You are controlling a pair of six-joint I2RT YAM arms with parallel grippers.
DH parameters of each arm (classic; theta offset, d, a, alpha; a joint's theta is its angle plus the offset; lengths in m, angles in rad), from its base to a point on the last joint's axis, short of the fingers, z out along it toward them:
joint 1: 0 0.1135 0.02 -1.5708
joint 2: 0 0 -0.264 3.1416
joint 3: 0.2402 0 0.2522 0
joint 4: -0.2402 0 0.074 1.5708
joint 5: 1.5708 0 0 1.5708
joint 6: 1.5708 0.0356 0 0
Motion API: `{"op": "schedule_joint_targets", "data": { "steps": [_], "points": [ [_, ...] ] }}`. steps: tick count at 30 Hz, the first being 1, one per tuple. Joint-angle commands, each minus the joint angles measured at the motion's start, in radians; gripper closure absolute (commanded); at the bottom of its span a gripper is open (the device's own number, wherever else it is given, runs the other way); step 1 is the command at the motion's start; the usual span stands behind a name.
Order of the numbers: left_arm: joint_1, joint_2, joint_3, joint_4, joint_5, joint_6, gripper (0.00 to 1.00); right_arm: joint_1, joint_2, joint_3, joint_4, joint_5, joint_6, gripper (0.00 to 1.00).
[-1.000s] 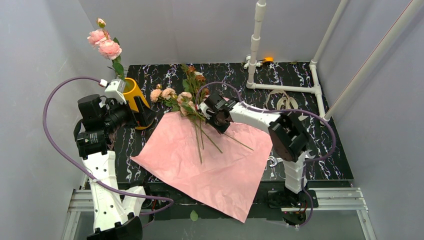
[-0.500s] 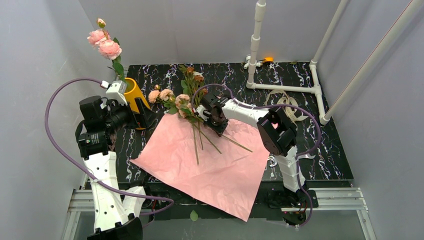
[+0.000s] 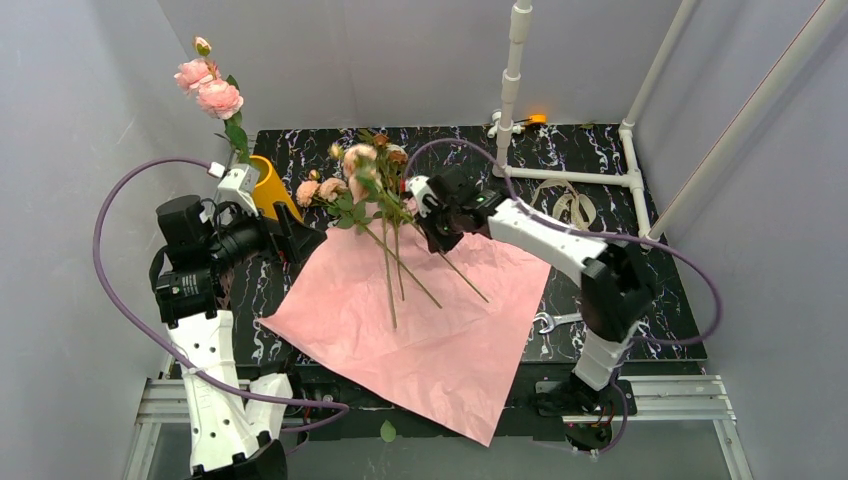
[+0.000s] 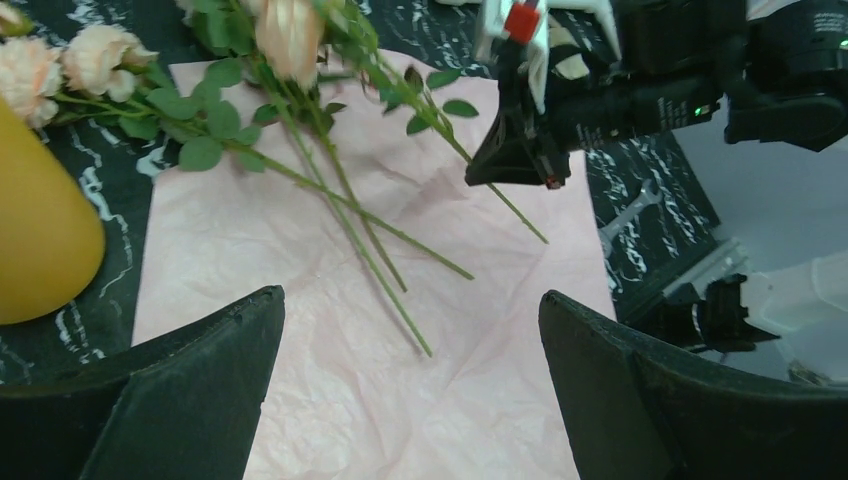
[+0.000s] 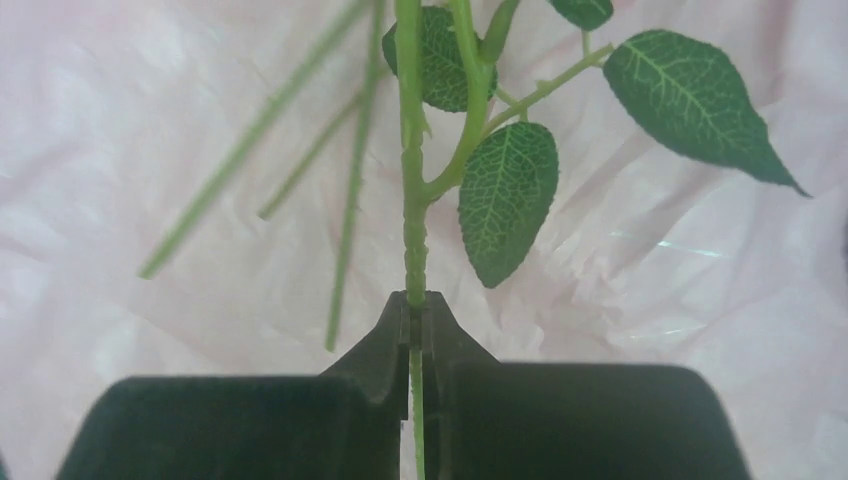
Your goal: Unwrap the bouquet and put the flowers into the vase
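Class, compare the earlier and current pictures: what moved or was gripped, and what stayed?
The right gripper closed on a stem and lifted it; a peach bloom rose with it. The left gripper, open, shifted slightly right, away from the vase. The vase, its pink roses and the paper stayed.

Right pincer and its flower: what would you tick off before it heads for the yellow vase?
1. Grip: right pincer shut on the stem: ok.
2. Stem free of the other flowers: cannot tell, the leaves overlap.
3. Room in the vase beside the pink roses already in it: cannot tell, its mouth is partly hidden.
4. Helper: left pincer open and empty: ok.
5. Way to the vase clear of the left arm: not ok, it sits right beside the vase.
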Motion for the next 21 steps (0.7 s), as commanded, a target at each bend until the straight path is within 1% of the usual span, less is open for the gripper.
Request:
{"op": "schedule_joint_targets", "data": {
  "steps": [1, 4, 8, 11, 13, 15, 21],
  "points": [
    [0.003, -0.014, 0.032, 0.018, 0.19, -0.024, 0.02, -0.014, -0.175, -0.052, 0.23, -0.075, 0.116, 0.99],
    [0.002, -0.018, 0.026, 0.062, 0.223, -0.065, 0.02, -0.032, -0.242, -0.094, 0.295, -0.104, 0.157, 0.99],
    [-0.005, -0.018, 0.018, 0.153, 0.244, -0.142, 0.02, -0.047, -0.345, -0.183, 0.442, -0.203, 0.224, 0.99],
    [-0.023, -0.017, -0.015, 0.289, 0.239, -0.24, 0.04, -0.048, -0.365, -0.182, 0.47, -0.312, 0.272, 0.99],
    [-0.055, -0.015, -0.038, 0.393, 0.218, -0.311, 0.05, -0.048, -0.369, -0.18, 0.497, -0.383, 0.306, 0.99],
    [-0.117, -0.004, -0.051, 0.457, 0.169, -0.346, 0.06, -0.048, -0.367, -0.179, 0.52, -0.442, 0.337, 0.99],
    [-0.391, 0.069, -0.042, 0.517, -0.006, -0.318, 0.1, -0.048, -0.362, -0.203, 0.62, -0.589, 0.437, 0.99]
  ]
}}
